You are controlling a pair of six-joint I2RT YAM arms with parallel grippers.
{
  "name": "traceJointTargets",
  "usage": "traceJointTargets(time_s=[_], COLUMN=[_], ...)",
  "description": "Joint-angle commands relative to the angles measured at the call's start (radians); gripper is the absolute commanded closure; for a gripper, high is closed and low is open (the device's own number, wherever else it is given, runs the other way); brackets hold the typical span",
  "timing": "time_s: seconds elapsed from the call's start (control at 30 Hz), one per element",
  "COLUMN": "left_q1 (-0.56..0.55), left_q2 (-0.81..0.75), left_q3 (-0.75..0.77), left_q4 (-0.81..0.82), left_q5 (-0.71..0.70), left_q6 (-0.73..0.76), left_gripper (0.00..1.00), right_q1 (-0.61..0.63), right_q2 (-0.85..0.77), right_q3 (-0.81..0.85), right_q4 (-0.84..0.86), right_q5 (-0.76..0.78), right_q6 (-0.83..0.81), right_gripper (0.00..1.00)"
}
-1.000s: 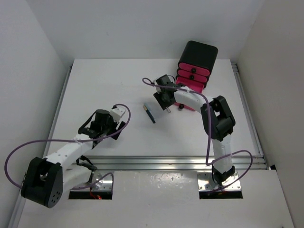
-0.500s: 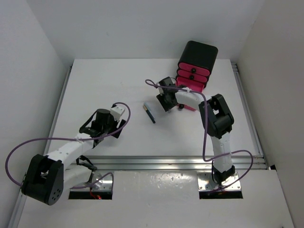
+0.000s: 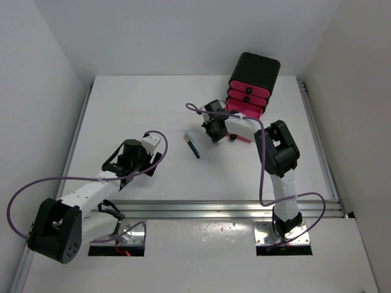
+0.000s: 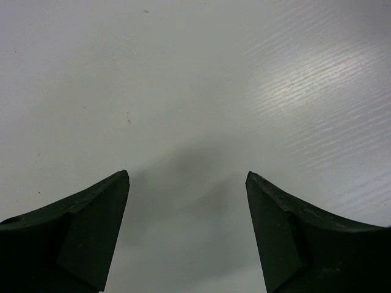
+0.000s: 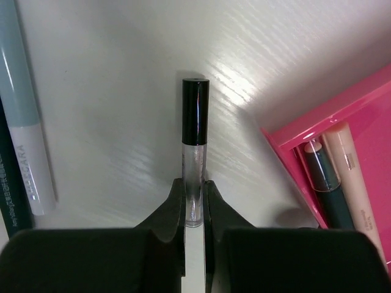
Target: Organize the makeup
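Right jaws pinch a clear tube [image 5: 195,168] (black cap [image 5: 195,110]), perhaps gloss; left jaws spread.

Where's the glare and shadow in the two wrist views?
Left wrist: glare streaks the white table upper right, soft shadow under the open left gripper. Right wrist: glare right of the clear black-capped tube pinched by the right gripper.

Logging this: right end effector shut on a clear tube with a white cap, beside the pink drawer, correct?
No: the cap is black, per the right wrist view. The right end effector is shut on the clear tube beside the pink drawer.
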Motion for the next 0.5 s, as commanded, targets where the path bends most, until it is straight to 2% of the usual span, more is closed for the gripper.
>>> traceJointTargets(time_s=[0.0, 0.17, 0.43, 0.47], left_q1=[-0.008, -0.008, -0.008, -0.008], left_q2=[-0.004, -0.004, -0.004, -0.004], left_q3=[0.002, 0.002, 0.002, -0.007], left_q4=[0.041, 0.041, 0.05, 0.05], left_q5=[-0.008, -0.008, -0.008, -0.008], left_q6=[-0.019, -0.019, -0.019, -0.019], left_gripper=[0.17, 0.17, 0.17, 0.17], right_q1=[0.004, -0.033, -0.139, -0.148], right_q2=[-0.111, -0.208, -0.142, -0.133], right_q3=[-0.015, 0.014, 0.091, 0.099], right_q4=[0.03, 0.07, -0.039, -0.04], right_q5=[-0.049, -0.013, 0.07, 0.081], right_q6=[-0.056, -0.226, -0.452, -0.463], right_gripper=[1.0, 1.0, 1.0, 0.98])
